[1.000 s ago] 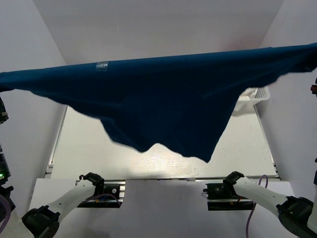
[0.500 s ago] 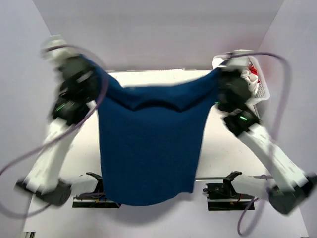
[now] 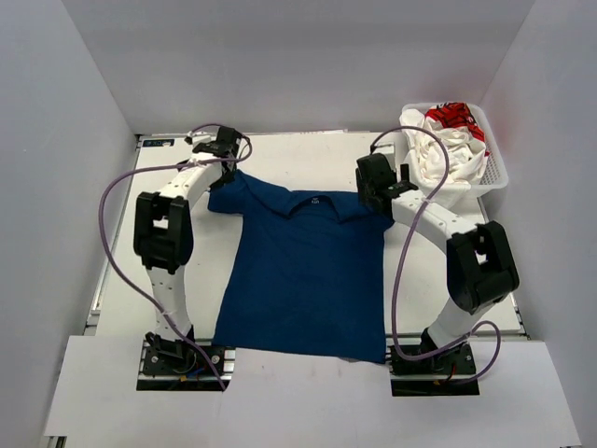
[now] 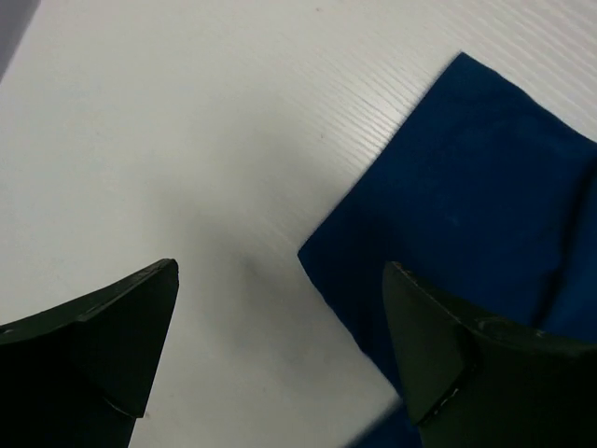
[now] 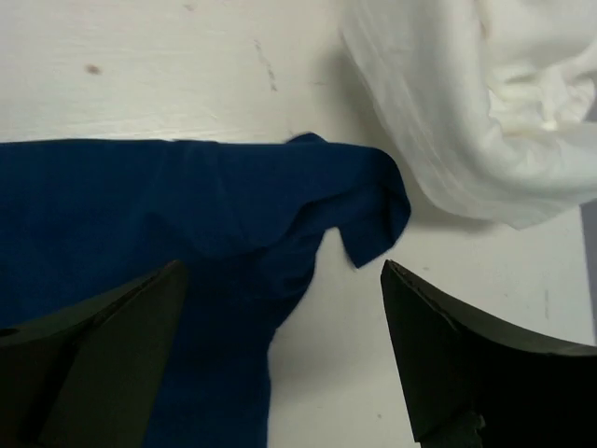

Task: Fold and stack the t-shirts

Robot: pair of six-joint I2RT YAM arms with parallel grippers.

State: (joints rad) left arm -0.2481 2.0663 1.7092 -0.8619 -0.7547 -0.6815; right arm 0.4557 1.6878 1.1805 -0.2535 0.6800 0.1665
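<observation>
Shows the blue t-shirt (image 3: pixel 303 271) spread flat on the white table (image 3: pixel 298 159), collar toward the far side, hem near the arm bases. Half a second ago hung in the air between the two raised arms, all blurred by motion; now lowered, sharp and at rest. Looks soft and matte, plain royal blue, roughly rectangular in the body, with small wrinkles. Left sleeve flat with a straight edge and a clean corner; right sleeve crumpled, its tip curled over. Table surface finely ribbed in the left wrist view.

Finds the left gripper (image 3: pixel 229 163) low by the left sleeve, jaws apart, clamped on nothing, the sleeve edge under the gap and one dark finger. Finds the right gripper (image 3: pixel 378 198) over the right sleeve, jaws also apart, nothing held.

Keeps the white t-shirt (image 3: pixel 448 149), with a red print, bunched in folds inside the white mesh basket (image 3: pixel 496 177) at the far right, some cloth spilling over the rim beside the blue sleeve.
</observation>
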